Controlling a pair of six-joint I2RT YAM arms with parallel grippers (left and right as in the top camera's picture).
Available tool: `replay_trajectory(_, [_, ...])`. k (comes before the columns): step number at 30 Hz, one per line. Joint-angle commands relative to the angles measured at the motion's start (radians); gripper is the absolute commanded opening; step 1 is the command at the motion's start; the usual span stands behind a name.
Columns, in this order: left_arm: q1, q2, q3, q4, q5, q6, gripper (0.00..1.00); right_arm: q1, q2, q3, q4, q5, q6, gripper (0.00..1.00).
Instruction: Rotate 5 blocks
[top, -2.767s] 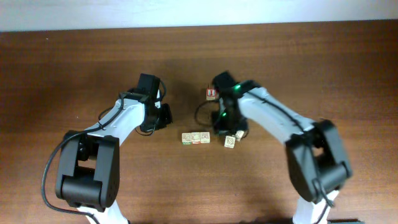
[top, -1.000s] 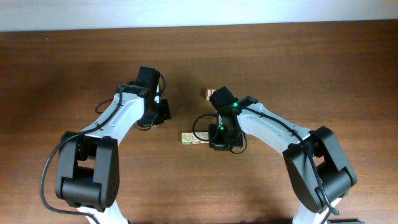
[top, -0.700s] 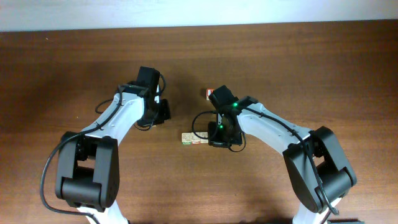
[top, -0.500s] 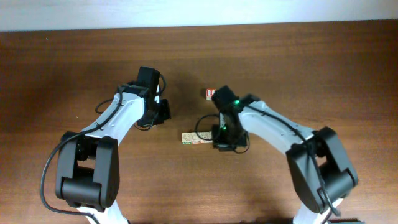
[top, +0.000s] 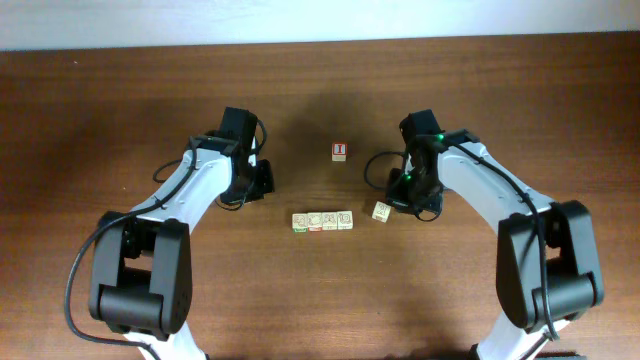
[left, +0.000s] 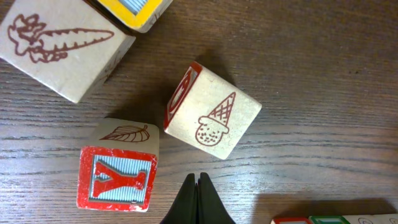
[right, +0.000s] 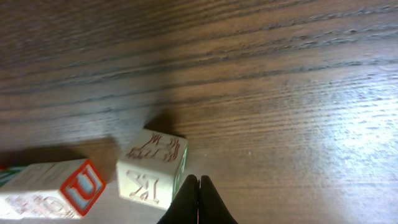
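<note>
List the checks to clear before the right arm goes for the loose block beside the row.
1. Nothing held in the right pincer: ok, shut on nothing.
2. Opening wide enough to take a block: not ok, its fingers are pressed together.
3. The loose block lined up with the row of four: not ok, it sits skewed and apart from the row's right end.
4. Tips clear of the loose block: cannot tell, they sit right at its edge in the wrist view.
5. The left pincer out of the way: ok, shut, off to the row's upper left.
6. The red-faced cube out of the path: ok, it stands alone beyond the row.
</note>
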Motion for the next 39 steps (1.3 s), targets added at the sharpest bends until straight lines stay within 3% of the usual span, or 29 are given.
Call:
replay_trajectory(1, [0.005, -0.001, 0.015, -0.001, -0.006, 0.015, 0.00, -0.003, 0.031, -0.009, 0.013, -0.003, -0.011, 0.04])
replay_trajectory(9, [0.005, 0.000, 0.015, 0.000, -0.006, 0.015, 0.00, 0.024, 0.040, -0.009, 0.086, -0.082, -0.096, 0.04])
replay_trajectory(26, [0.000, 0.000, 0.015, 0.000, -0.006, 0.015, 0.00, 0.132, 0.040, -0.009, 0.104, -0.078, -0.058, 0.04])
replay_trajectory(39, [-0.005, 0.000, 0.015, 0.000, -0.003, 0.015, 0.00, 0.085, 0.034, 0.073, 0.077, -0.069, -0.116, 0.04])
